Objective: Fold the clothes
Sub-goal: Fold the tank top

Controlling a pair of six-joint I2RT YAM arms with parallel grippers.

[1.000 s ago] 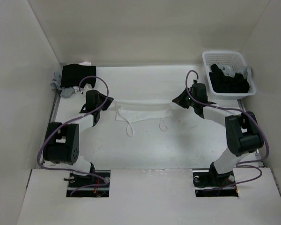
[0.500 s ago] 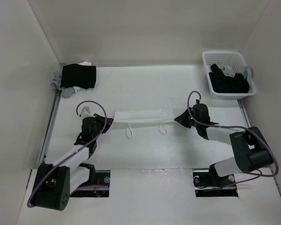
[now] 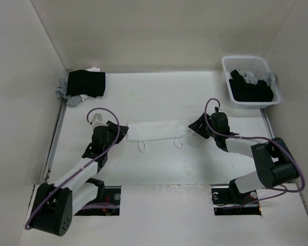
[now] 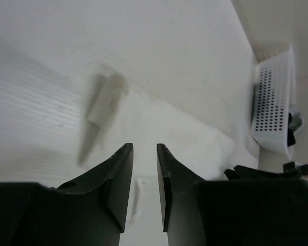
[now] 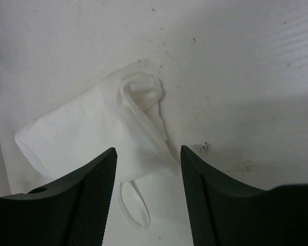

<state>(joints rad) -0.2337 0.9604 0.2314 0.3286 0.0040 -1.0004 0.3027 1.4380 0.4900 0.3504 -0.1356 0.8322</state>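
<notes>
The clothes [image 3: 156, 130] are one thin white garment, lying flat as a folded band across the middle of the table, with two strap loops [image 3: 142, 146] trailing off its near edge. My left gripper [image 3: 122, 130] sits at the band's left end, jaws a narrow gap apart with nothing between them [image 4: 145, 148]. At the right end, my right gripper [image 3: 194, 126] is open wide over the garment's bunched corner [image 5: 141, 92], holding nothing [image 5: 148, 154]. One strap loop [image 5: 133, 205] lies clear of its fingers.
A black folded stack [image 3: 85, 83] with grey and white pieces sits at the back left corner. A white basket [image 3: 227, 64] at the back right holds black and grey garments. White walls close in the table on three sides.
Both grippers carried the garment's ends toward the near side, then opened and let go. The cloth now lies folded over itself on the table.
</notes>
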